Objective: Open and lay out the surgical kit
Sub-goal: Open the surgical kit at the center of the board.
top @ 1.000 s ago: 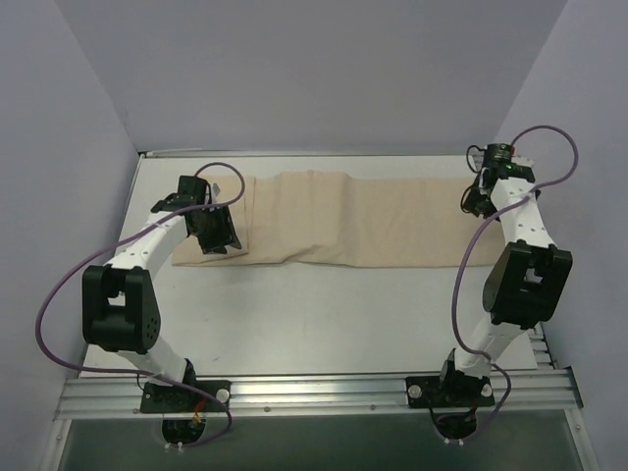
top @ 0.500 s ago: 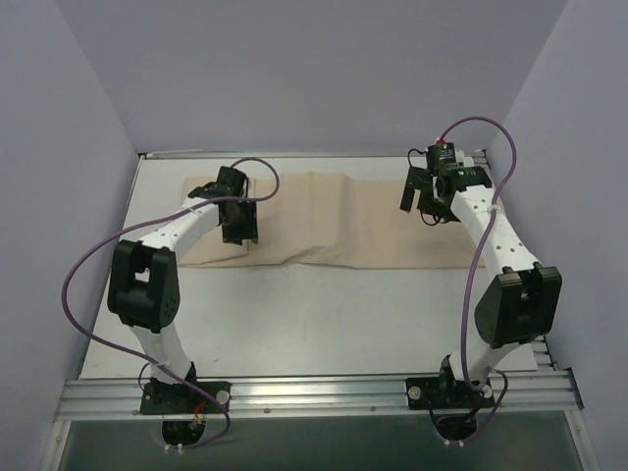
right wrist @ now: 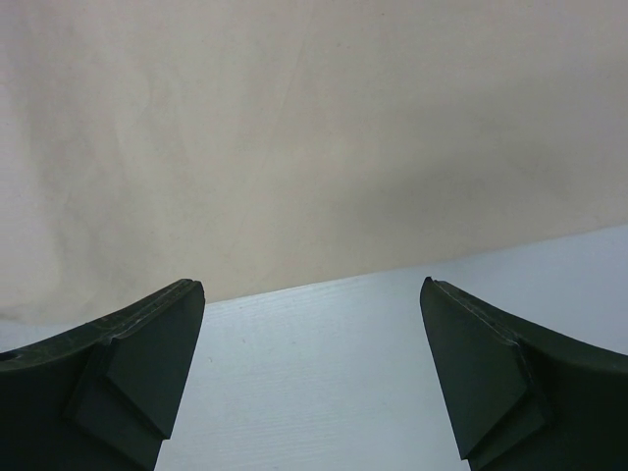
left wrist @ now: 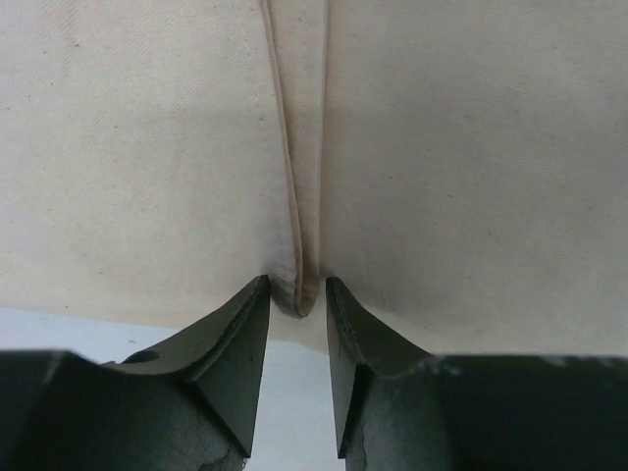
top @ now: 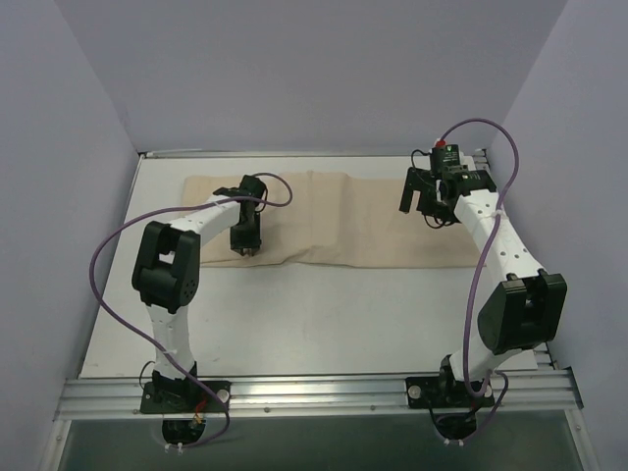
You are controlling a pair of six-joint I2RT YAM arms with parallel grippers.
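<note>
Left gripper (left wrist: pixel 297 283): being held astride a fold (left wrist: pixel 306 196) of the cloth wrap (top: pixel 363 221); grip cannot be told.
Right gripper (right wrist: pixel 310 285): being held spread wide over the wrap's edge.

Matt, woven beige cloth wrap (top: pixel 373 221)

We see beige wrap (top: pixel 343 221): long cloth strip, folded shut, lying flat across far side of table (top: pixel 294 314). Two hemmed edges (left wrist: pixel 297 285) meet at its near edge. Contents hidden from us.

One beige cloth wrap (top: pixel 373 221), one table (top: pixel 324 314), two arms (top: pixel 196 221) (top: pixel 500 240).
</note>
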